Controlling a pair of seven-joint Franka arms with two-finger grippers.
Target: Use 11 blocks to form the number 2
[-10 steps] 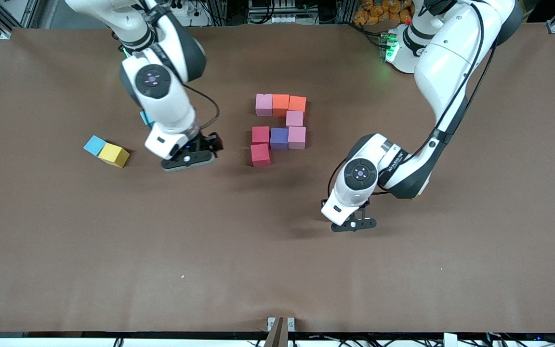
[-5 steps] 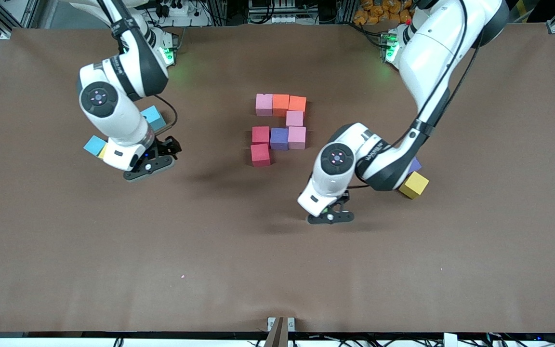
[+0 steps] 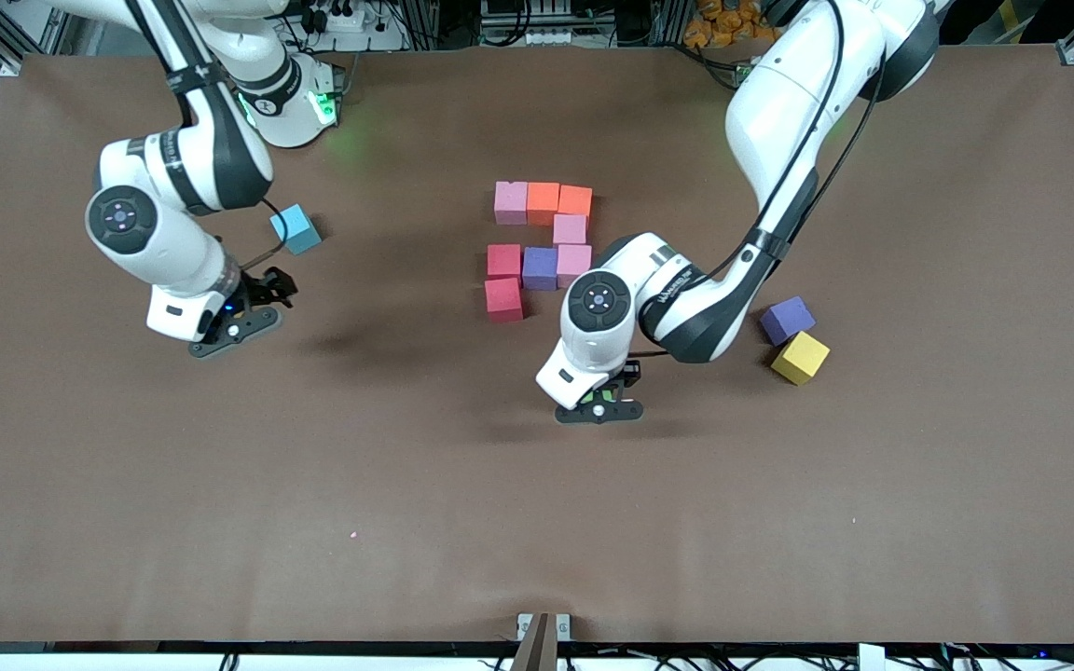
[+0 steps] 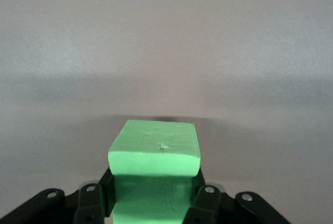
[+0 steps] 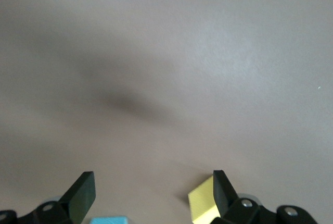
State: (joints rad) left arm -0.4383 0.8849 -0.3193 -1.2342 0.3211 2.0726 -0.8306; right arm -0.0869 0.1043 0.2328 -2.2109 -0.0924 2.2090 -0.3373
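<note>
The left gripper (image 3: 599,406) hung over bare brown table (image 3: 406,522), nearer the camera than the cluster, its fingers clamped on a green foam cube (image 4: 154,153). A yellow foam cube (image 3: 800,358) touched a loose purple foam cube (image 3: 787,320) toward the left arm's end. The right gripper (image 5: 153,195), fingers apart, hovered over another yellow cube (image 5: 202,202). Eight pink, orange, red and purple cubes (image 3: 543,244) sat clustered centrally; a light-blue cube (image 3: 296,229) lay near the right arm. No writing was legible.
</note>
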